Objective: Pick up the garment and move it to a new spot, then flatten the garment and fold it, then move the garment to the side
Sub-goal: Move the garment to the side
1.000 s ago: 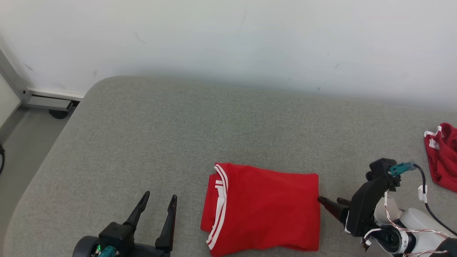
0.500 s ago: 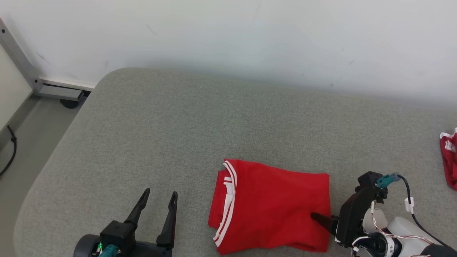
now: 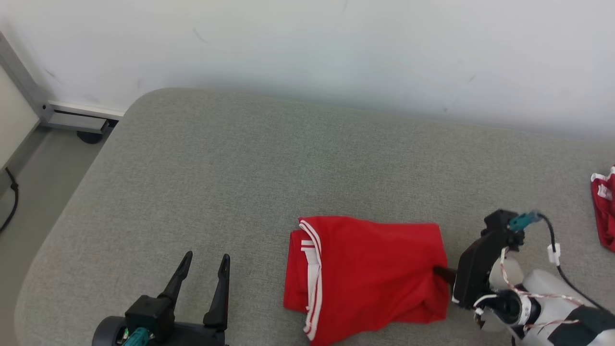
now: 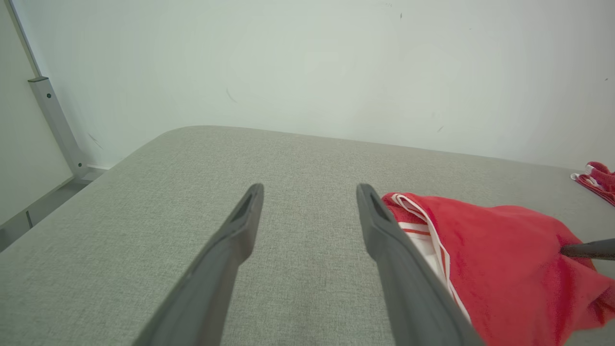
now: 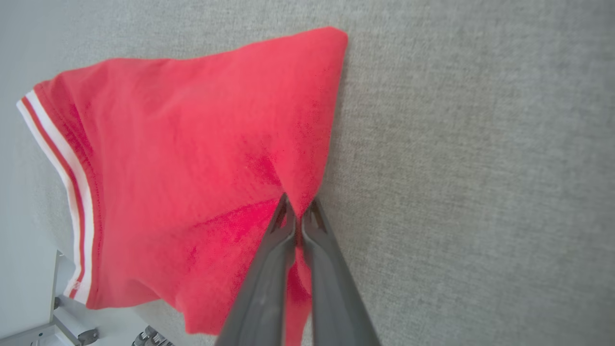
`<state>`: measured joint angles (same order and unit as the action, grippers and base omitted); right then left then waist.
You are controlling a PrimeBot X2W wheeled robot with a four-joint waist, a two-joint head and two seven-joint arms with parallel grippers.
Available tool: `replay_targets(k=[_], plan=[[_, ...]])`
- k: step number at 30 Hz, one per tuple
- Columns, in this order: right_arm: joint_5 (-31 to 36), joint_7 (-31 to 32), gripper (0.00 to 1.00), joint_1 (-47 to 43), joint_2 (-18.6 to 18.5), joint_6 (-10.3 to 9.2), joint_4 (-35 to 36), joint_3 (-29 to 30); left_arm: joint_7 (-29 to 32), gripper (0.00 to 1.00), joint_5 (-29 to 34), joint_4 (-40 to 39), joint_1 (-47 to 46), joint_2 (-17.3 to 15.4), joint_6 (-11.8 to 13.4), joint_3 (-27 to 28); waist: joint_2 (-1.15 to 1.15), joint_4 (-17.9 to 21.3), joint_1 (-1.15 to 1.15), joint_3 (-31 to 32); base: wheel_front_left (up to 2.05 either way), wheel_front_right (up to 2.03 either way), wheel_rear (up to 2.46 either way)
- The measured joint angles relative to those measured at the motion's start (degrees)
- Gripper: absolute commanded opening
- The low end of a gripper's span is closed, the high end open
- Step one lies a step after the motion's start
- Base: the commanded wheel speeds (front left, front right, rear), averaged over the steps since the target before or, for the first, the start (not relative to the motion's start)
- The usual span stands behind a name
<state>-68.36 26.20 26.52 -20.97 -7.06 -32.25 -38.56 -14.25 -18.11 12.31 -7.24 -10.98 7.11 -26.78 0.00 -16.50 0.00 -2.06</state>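
The garment point(image 3: 370, 269) is a folded red piece with white stripes along its left hem, lying on the grey padded surface point(image 3: 288, 163) near the front. My right gripper point(image 3: 439, 271) is shut on the garment's right edge, and the cloth bunches up around its tips. In the right wrist view the two fingers point(image 5: 283, 226) pinch a fold of the garment point(image 5: 192, 158). My left gripper point(image 3: 204, 266) stands open at the lower left, apart from the cloth. In the left wrist view the garment point(image 4: 490, 259) lies just right of the open left gripper point(image 4: 307, 202).
A second red garment point(image 3: 604, 211) lies at the right edge of the padded surface; it shows as the other red cloth point(image 4: 593, 175) in the left wrist view. A white wall rises behind. The floor and a metal frame foot point(image 3: 77, 122) lie off the left edge.
My right gripper slid onto the garment's right edge and shut on it, and the edge now bunches and lifts. The head camera shifted slightly. The left gripper has stayed open.
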Motion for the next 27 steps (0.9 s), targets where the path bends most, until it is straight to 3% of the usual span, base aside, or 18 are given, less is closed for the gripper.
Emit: replay_targets(k=[27], plan=[[5.9,4.5,0.0,23.5,-14.6,0.58,-3.0,4.1,-0.2,1.0,-1.1,-4.6,0.1,0.0,0.0,4.0,0.0,4.5,0.0,-5.8,0.0,0.0,0.0]])
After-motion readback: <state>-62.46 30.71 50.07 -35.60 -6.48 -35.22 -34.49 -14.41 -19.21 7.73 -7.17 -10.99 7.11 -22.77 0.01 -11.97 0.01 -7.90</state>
